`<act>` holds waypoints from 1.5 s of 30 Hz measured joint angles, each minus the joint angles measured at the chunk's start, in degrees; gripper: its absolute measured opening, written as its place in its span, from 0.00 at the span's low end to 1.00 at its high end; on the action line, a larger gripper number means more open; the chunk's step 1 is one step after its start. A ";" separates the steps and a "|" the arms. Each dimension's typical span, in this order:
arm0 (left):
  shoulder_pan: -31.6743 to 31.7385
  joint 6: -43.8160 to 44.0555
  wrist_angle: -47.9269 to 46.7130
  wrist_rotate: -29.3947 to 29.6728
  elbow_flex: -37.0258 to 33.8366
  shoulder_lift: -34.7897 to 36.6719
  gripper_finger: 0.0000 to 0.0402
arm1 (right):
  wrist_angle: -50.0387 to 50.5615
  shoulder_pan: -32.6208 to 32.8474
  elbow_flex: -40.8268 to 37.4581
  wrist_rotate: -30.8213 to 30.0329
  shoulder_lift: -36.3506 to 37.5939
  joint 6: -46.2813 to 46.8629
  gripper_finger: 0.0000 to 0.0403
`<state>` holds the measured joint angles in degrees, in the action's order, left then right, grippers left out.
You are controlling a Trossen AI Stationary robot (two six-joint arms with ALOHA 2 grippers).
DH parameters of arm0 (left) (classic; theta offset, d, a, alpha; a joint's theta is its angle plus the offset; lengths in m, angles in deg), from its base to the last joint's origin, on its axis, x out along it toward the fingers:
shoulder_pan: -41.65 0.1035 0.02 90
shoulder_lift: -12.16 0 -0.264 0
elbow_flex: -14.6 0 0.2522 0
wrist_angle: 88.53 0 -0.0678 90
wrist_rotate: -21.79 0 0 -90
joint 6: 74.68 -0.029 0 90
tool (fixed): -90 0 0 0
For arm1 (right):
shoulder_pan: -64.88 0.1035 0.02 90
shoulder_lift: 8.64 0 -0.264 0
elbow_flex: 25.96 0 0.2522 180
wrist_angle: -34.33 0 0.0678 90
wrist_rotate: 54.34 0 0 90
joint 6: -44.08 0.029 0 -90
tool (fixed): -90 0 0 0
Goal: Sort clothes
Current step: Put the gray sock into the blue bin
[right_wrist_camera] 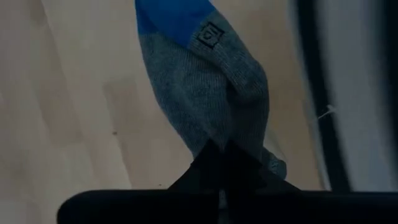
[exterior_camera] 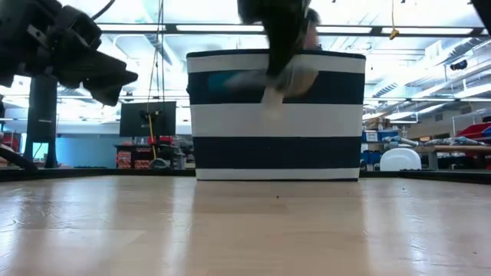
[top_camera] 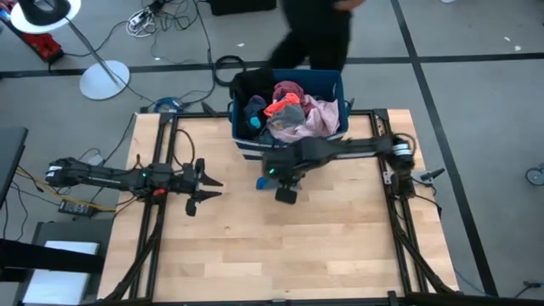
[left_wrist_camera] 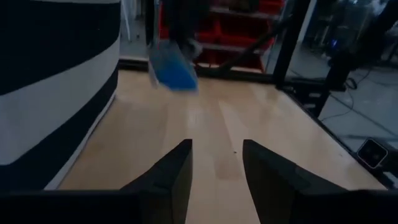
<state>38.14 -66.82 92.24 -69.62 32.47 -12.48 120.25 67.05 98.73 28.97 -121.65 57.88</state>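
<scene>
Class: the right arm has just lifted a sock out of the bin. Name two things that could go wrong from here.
1. The right gripper pinches only the sock's edge, so it might slip out.
2. The sock hangs close by the bin and could snag its rim or fall back in.

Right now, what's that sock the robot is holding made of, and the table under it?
The sock in the right pincer looks like soft knitted yarn, grey with a blue end: fine ribbed loops show and it hangs limp. The table looks like pale wood with a smooth finish: long plank lines and grain show.
</scene>
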 joint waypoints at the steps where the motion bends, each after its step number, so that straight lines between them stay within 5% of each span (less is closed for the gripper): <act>1: 0.00 0.01 2.23 0.00 -1.30 0.00 0.37 | 0.30 -0.24 0.00 -0.70 1.78 1.40 0.00; 12: 0.07 1.55 3.24 -0.20 -3.62 0.11 0.37 | 3.99 -5.19 2.79 -8.35 15.74 10.98 0.00; 18: 0.11 1.40 -0.32 -0.17 -3.62 3.83 0.37 | 5.63 -11.01 8.27 -11.27 15.75 7.63 0.00; 31: 0.15 -0.85 -17.19 3.97 -2.42 23.31 0.37 | 6.48 -24.18 8.22 -11.66 15.62 6.60 0.00; 37: 0.22 0.46 -29.69 4.74 1.44 24.65 0.37 | 5.94 -29.66 8.22 -11.66 15.62 8.53 0.01; 45: 0.19 -0.09 -29.80 4.72 3.79 24.65 0.37 | 5.80 -36.32 8.22 -7.55 15.47 9.14 0.03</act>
<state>38.33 -66.91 62.44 -64.89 36.26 12.18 126.04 30.72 106.95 21.43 -106.18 67.02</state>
